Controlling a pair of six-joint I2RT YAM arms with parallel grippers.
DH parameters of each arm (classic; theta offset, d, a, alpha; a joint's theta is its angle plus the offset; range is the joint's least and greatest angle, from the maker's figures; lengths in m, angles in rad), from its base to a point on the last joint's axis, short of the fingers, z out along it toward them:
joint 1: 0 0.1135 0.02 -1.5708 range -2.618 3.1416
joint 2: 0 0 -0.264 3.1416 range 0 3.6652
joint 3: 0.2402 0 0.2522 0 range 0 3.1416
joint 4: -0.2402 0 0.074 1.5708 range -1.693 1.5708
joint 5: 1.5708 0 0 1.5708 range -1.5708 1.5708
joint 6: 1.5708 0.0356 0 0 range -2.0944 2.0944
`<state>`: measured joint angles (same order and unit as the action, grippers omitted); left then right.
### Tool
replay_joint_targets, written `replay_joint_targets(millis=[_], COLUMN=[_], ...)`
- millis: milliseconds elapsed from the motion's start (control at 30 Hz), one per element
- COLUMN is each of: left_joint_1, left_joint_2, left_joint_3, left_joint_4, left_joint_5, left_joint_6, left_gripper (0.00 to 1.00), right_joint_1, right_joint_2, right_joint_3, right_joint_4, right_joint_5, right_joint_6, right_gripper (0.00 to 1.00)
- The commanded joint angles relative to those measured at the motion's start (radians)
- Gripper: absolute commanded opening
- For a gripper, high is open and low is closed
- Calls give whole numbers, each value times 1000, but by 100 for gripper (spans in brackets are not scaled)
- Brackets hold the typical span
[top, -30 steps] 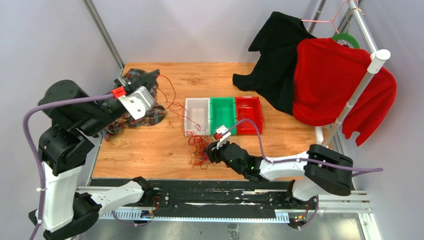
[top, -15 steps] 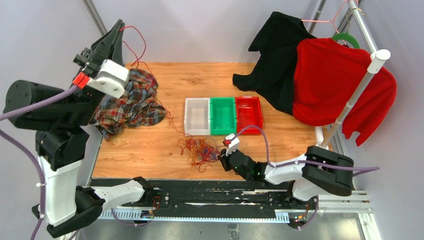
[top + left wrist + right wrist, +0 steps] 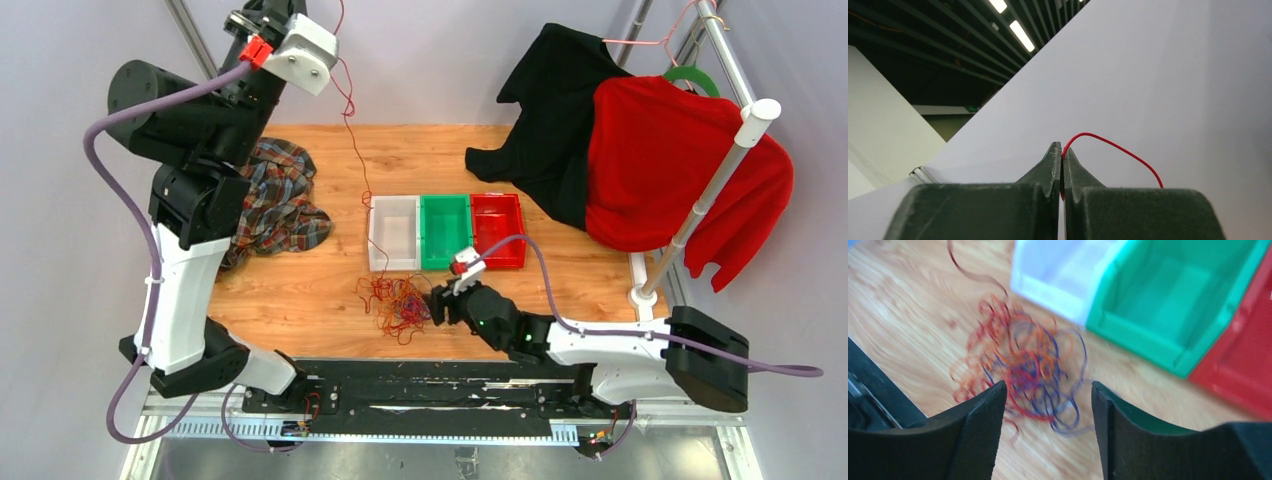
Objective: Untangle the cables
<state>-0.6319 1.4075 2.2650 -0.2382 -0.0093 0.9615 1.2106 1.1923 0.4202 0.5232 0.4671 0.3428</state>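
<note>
A tangle of thin red, orange and purple cables (image 3: 400, 305) lies on the wooden table in front of the bins. It is blurred in the right wrist view (image 3: 1023, 365). One red cable (image 3: 350, 130) rises from the tangle, slack and curly, to my left gripper (image 3: 275, 10), which is raised at the top edge of the view. In the left wrist view the left gripper (image 3: 1062, 155) is shut on this red cable (image 3: 1118, 148), which loops out to the right. My right gripper (image 3: 437, 305) is open and low over the table at the tangle's right edge, its jaws wide apart (image 3: 1048, 390).
White (image 3: 393, 232), green (image 3: 445, 230) and red (image 3: 497, 228) bins stand in a row behind the tangle. A plaid cloth (image 3: 275, 205) lies at the left. A black garment (image 3: 560, 110) and a red sweater (image 3: 670, 165) hang on a rack at the back right.
My left arm has swung up and to the right, drawing the red cable up from the tangle. My right gripper drew back from the tangle, then moved close to its right edge again.
</note>
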Motion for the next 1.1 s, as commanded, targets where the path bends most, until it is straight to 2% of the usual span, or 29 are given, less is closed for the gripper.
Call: replay_joint_targets(millis=[0,100,200,300,400,567,733,867,1067], left_joint_1=[-7,-7,-8,-7,-7,-6,-5,12,65], left_joint_2=[-1,-6,-9,-38,-70,-115,-145,-139,-87], left_joint_3=[118,117,96,10,-102,-313,-593,-773,-962], left_joint_4=[70,79,52,55,71,80,125,165,190], left_joint_5=[25,43,41,30,21,-15,-42,-58,-72], left_joint_6=[44,65,65,63,60,20,10,5,-91], left_gripper=[0,0,1,1,0,1,0,1,0], right_joint_1=[11,8,1,2,2,2,3,3,3], right_joint_2=[96,255,398,510,558,476,334,238,147], right_joint_3=[191,322,377,386,331,139,29,-13,-38], right_joint_4=[16,9,41,67,115,215,205,152,108], right_joint_5=[-28,-75,-119,-108,-74,-33,-48,-83,-78], right_joint_6=[-163,-213,-201,-154,-99,1,48,69,77], right_gripper=[65,65,63,58,50,28,6,4,3])
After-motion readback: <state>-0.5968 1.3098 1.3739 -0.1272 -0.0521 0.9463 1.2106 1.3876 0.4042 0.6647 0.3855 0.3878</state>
